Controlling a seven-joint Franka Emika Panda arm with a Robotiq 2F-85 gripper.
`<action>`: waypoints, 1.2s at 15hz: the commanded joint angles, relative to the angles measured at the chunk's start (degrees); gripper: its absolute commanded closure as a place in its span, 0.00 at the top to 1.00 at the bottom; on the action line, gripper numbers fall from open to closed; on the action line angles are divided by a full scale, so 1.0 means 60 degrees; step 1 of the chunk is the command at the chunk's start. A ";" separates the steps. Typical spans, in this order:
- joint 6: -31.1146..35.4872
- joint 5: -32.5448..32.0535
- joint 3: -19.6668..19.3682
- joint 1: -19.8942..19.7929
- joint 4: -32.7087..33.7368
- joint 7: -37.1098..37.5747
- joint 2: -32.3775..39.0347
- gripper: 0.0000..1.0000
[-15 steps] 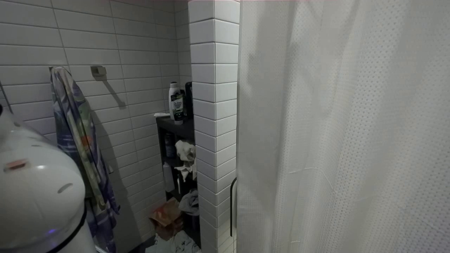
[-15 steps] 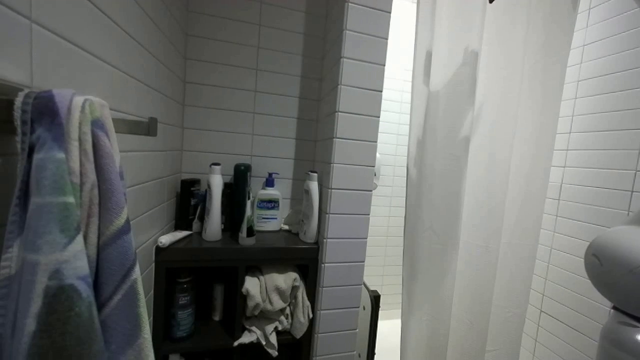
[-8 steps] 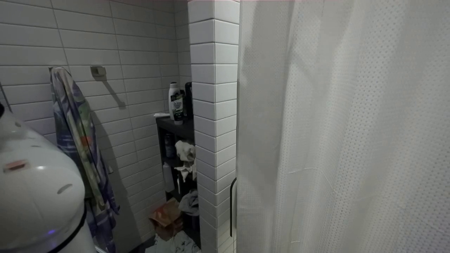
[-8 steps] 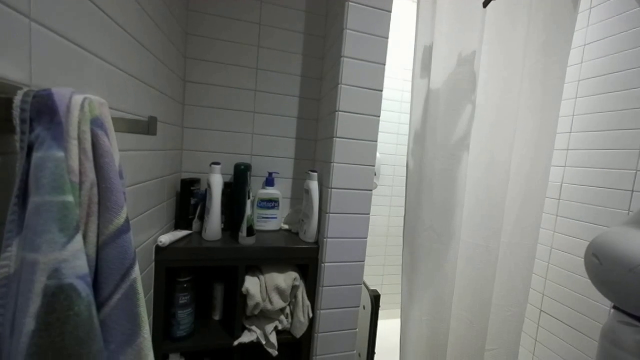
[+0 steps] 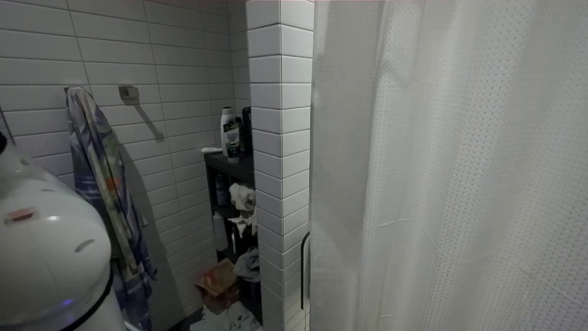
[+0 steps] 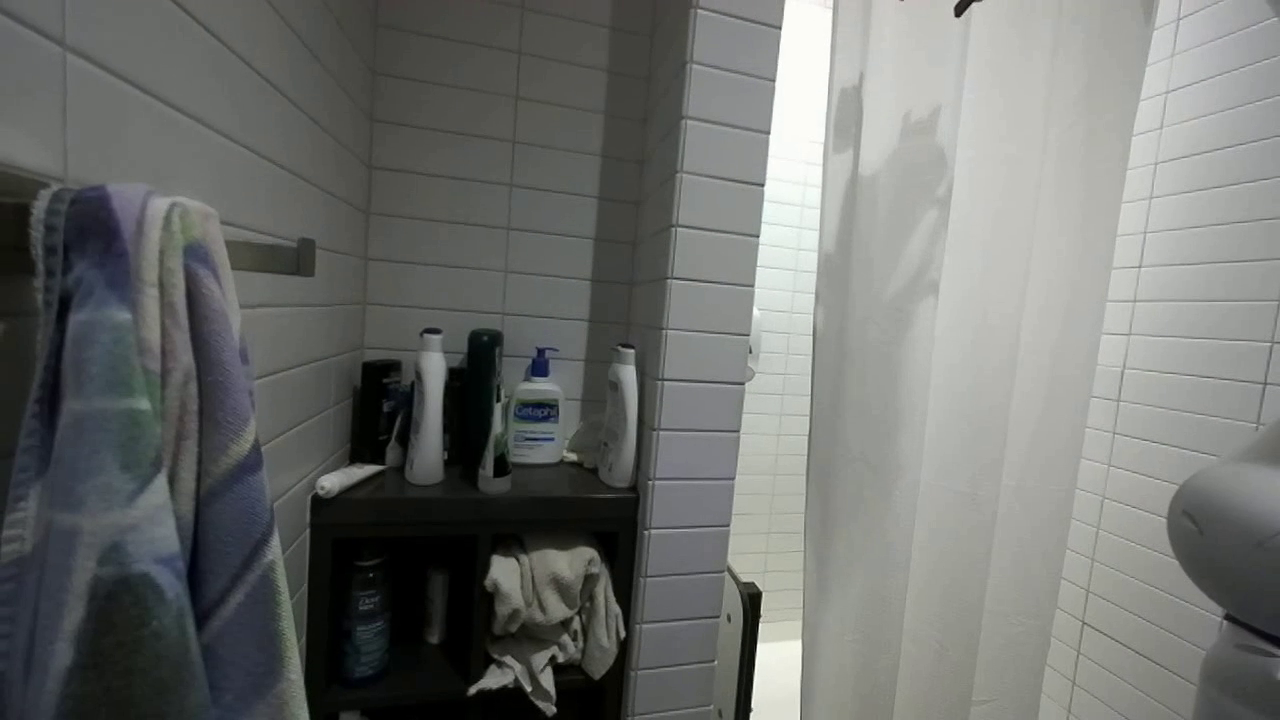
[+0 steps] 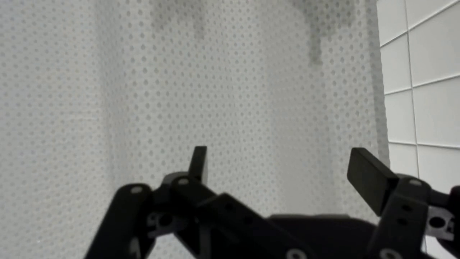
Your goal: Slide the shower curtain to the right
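The shower curtain is a white, dimpled sheet with soft vertical folds. It hangs across the right half of an exterior view [image 5: 441,174] and right of a tiled pillar in an exterior view [image 6: 970,450]. It fills most of the wrist view [image 7: 230,90], with its free edge at the right. My gripper [image 7: 279,153] is open, fingers wide apart, with the curtain behind them and nothing visibly held. The right finger is near the curtain's edge. Whether the fingers touch the cloth I cannot tell. Only a dark gripper tip [image 6: 966,6] shows at the top of an exterior view.
A white tiled pillar [image 5: 281,138] stands beside the curtain edge. A dark shelf [image 6: 470,510] holds several bottles and a crumpled cloth. A patterned towel [image 6: 150,400] hangs on the wall. White arm parts show in both exterior views [image 5: 50,230] [image 6: 1230,530].
In an exterior view the dark gripper tip at the top has moved slightly left and down, and the gripper's shadow on the curtain has shifted left. The curtain's edge looks unmoved.
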 commanded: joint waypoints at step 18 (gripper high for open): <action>0.1273 0.1852 -0.1059 0.0853 0.0800 -0.1222 0.1164 1.00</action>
